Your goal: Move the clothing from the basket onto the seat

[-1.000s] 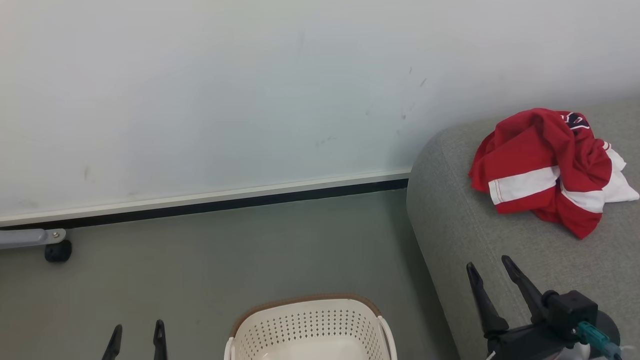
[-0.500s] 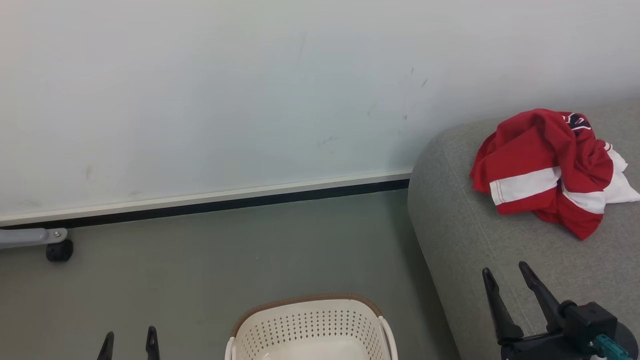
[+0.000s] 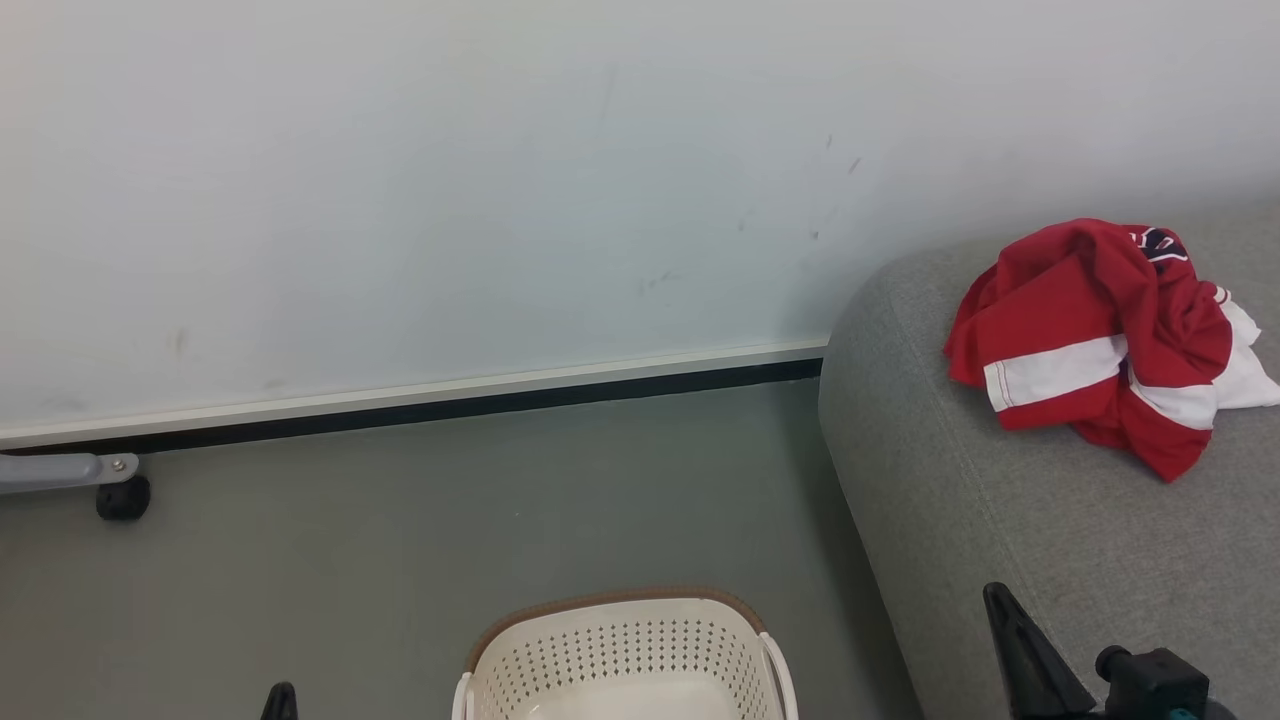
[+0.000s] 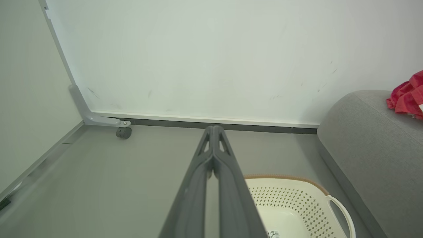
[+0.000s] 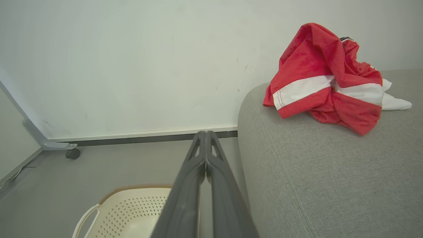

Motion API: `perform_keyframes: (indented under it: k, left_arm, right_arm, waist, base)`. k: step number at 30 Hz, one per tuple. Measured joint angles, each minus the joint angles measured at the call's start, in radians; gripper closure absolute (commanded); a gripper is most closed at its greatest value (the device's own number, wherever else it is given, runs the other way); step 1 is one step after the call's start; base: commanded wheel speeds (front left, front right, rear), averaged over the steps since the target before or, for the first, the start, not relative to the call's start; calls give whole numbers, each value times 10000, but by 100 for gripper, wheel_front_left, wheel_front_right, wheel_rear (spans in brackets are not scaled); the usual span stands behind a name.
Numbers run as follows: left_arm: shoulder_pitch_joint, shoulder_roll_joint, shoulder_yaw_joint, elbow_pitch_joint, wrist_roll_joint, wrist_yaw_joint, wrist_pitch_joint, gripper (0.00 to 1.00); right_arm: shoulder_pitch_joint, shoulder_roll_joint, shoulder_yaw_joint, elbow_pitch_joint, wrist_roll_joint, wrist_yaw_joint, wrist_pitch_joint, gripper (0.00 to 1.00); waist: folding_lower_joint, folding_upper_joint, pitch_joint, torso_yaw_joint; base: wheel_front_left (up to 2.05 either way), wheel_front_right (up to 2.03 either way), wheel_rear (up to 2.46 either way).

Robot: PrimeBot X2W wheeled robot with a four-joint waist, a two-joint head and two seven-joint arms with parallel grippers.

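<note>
The red-and-white striped garment [image 3: 1090,340] lies crumpled on top of the light grey woven sofa [image 3: 1000,520], near its rounded end and close to the wall. A small dark emblem shows at the top of the heap. The sofa's fabric is a fine, even weave with a stitched seam running along its top.

The cream perforated laundry basket [image 3: 612,598] stands on the floor just beside the sofa's end, its brown rim towards the wall and its pale bottom showing. A small label [image 4: 273,233] lies inside it.

The floor [image 3: 400,520] is smooth, matte grey. Behind it rises a white wall panel [image 3: 450,200] with a few faint scuffs, edged below by a white rail over a dark strip [image 3: 450,405]. At the left, a grey metal foot [image 3: 60,470] rests on a black caster [image 3: 123,497].

The left gripper [image 4: 213,129] hangs above the floor beside the basket, its fingers pressed together with nothing between them. The right gripper [image 5: 205,133] is above the sofa's edge, fingers likewise closed together and holding nothing.
</note>
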Motion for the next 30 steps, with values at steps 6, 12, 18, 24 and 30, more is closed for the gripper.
perform_keyframes:
  k: [6, 12, 18, 24, 30]
  left_arm:
    - [-12, -48, 81, 94, -424, -100, 205, 100]
    - [-123, -105, 196, 207, -1312, -272, 466, 100]
    - [-328, -186, 316, 303, -2148, -405, 704, 100]
    - [-491, -251, 437, 414, -2886, -533, 922, 100]
    - [-688, -336, 531, 535, -3618, -633, 1149, 100]
  right_arm:
    - [32, 130, -368, 40, 468, 94, 203, 100]
    - [1, 314, -713, 105, 1147, 268, 468, 100]
    - [-67, 489, -1064, 199, 1852, 401, 698, 100]
    - [-88, 662, -1411, 274, 2569, 533, 963, 100]
    - [-116, 838, -1758, 351, 3283, 696, 1197, 100]
  waist:
    - [0, 0, 33, 29]
    - [0, 0, 72, 69]
    - [0, 0, 105, 107]
    - [0, 0, 139, 144]
    - [0, 0, 171, 181]
  base:
    - [0, 0, 0]
    - [0, 0, 0]
    - [0, 0, 0]
    - [0, 0, 0]
    - [0, 0, 0]
